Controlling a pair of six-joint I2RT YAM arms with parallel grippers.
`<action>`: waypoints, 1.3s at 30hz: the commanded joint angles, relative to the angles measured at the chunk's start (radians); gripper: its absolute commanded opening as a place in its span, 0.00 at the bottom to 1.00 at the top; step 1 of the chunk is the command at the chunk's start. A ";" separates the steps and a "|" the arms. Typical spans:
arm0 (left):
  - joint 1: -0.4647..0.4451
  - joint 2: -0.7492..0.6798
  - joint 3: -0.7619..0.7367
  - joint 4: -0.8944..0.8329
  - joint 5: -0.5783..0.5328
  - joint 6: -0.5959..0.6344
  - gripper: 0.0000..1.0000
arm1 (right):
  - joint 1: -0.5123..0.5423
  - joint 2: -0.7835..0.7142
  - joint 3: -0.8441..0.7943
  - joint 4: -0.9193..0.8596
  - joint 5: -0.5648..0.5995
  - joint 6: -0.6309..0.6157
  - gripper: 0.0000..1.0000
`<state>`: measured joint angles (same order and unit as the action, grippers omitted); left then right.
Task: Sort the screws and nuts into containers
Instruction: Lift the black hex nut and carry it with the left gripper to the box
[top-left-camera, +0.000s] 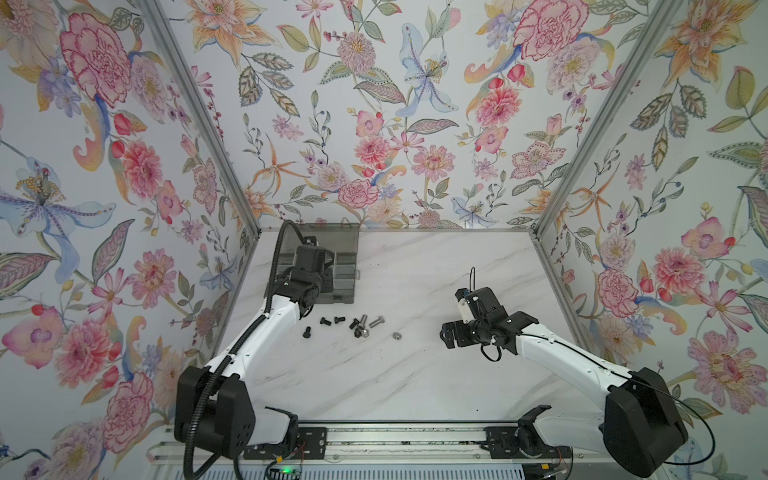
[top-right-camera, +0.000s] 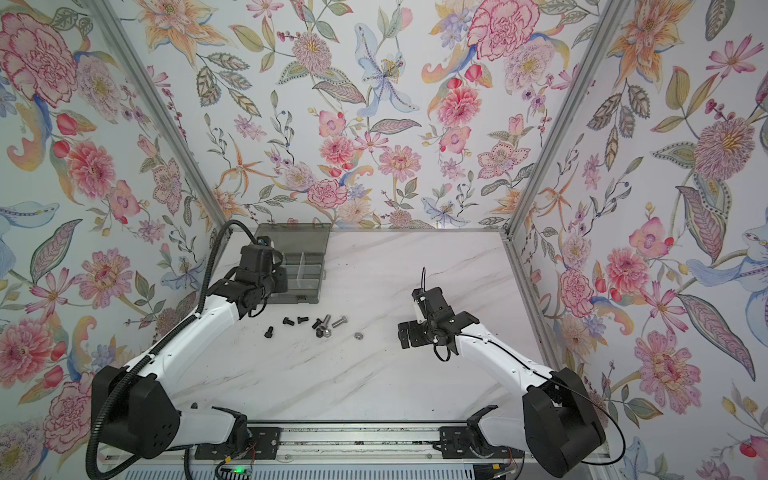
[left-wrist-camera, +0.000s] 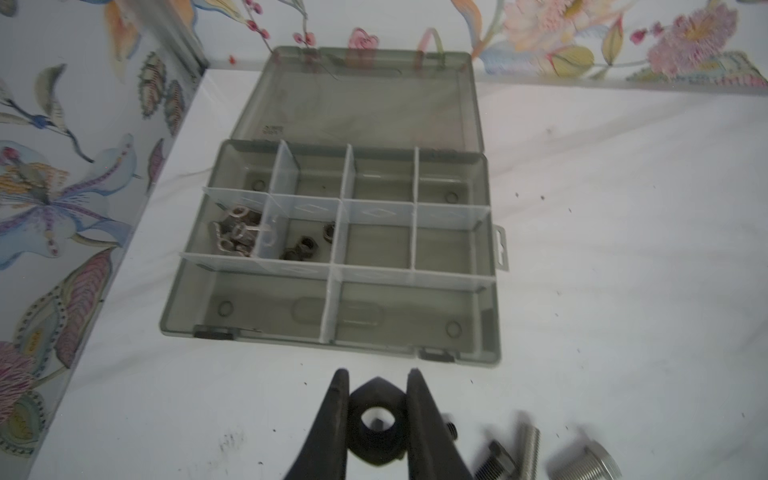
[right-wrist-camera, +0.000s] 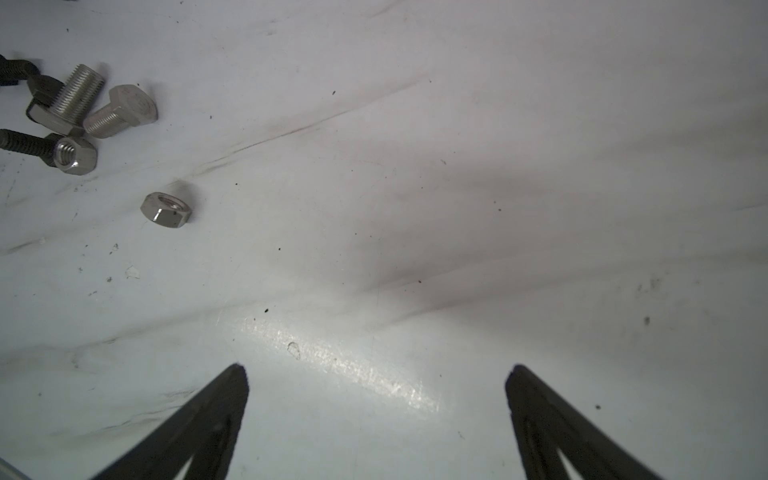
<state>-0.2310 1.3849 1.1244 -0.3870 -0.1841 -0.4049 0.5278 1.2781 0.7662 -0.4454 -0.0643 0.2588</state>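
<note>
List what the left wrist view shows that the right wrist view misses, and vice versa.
Left wrist only: the open smoky-grey plastic organiser box, nuts in two cells, and the left hand shut on a black hex nut. Right wrist only: the open right hand and a lone silver hex nut. Both: silver hex bolts on the white marble table.

Shiny metal screws (right-wrist-camera: 120, 112), smoky transl. plastic box (left-wrist-camera: 382, 245).

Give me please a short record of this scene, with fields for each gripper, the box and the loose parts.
left gripper: shut on black nut, facing organiser box
right gripper: open, empty, over table
lid: open
filled cells: silver nuts in one, black nuts beside it
loose parts: silver nut alone; silver bolts and black screws clustered
</note>
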 joint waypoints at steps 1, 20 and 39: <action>0.095 0.070 0.079 0.069 0.034 0.070 0.00 | -0.001 -0.013 0.003 -0.017 -0.011 0.012 0.99; 0.266 0.501 0.222 0.262 0.202 0.084 0.00 | 0.002 -0.017 0.005 -0.019 -0.015 0.010 0.99; 0.268 0.552 0.269 0.169 0.196 0.104 0.29 | 0.001 -0.042 -0.015 -0.022 -0.007 0.014 0.99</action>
<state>0.0280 1.9224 1.3693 -0.1925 0.0196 -0.3080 0.5278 1.2598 0.7628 -0.4465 -0.0711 0.2592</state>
